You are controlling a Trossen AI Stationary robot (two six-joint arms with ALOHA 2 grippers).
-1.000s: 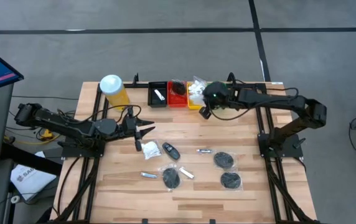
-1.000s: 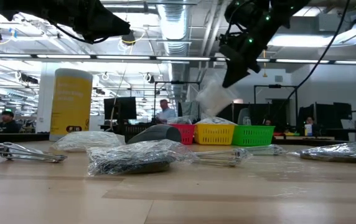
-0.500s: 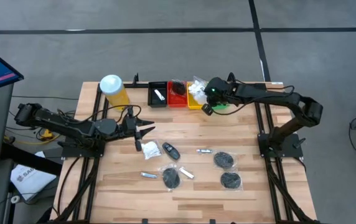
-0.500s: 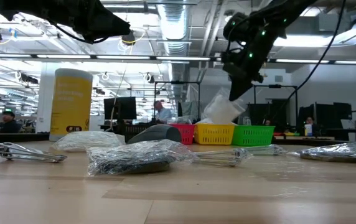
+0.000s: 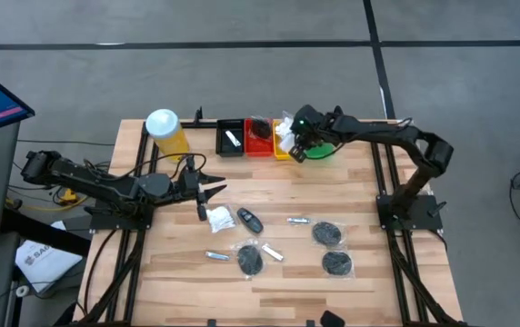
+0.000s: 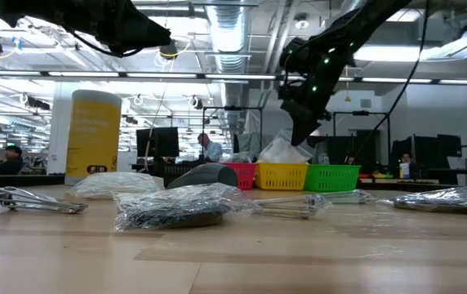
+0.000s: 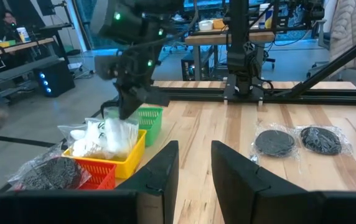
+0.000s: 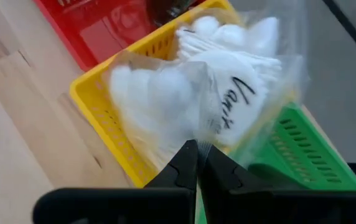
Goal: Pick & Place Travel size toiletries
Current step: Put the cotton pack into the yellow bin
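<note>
High view gives us bare table [image 5: 405, 263] along the near edge and far right side. At the back edge sit 4 trays [image 5: 274, 138]; the right gripper [image 5: 297, 151], clenched on a white sachet [image 8: 184, 99], hangs over the yellow tray [image 8: 103, 115]. We count 3 black discs [image 5: 327, 233], 1 oval case [image 5: 249, 219]. The left gripper is part open and empty.
</note>
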